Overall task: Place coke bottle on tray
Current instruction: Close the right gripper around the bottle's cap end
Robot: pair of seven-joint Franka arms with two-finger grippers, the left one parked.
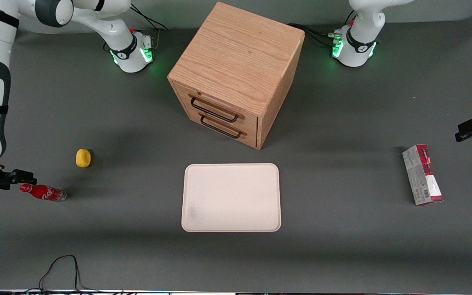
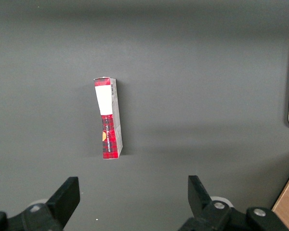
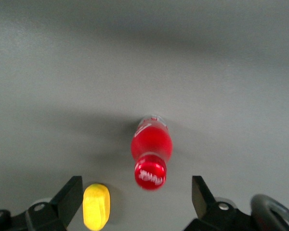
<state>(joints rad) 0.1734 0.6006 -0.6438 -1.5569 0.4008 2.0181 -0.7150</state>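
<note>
The coke bottle [image 1: 43, 192] is a small red bottle with a red cap. It stands upright on the dark table at the working arm's end, cap pointing up. In the right wrist view the bottle [image 3: 151, 149] stands just ahead of the gripper [image 3: 137, 197], its cap near the line between the two fingers. The gripper is open, holds nothing, and does not touch the bottle. The cream-pink tray [image 1: 231, 197] lies flat mid-table with nothing on it, well away from the bottle.
A small yellow lump [image 1: 83, 157] sits near the bottle, farther from the front camera; it also shows beside one finger [image 3: 96, 206]. A wooden drawer box [image 1: 236, 69] stands farther back than the tray. A red-and-grey carton [image 1: 422, 174] lies toward the parked arm's end.
</note>
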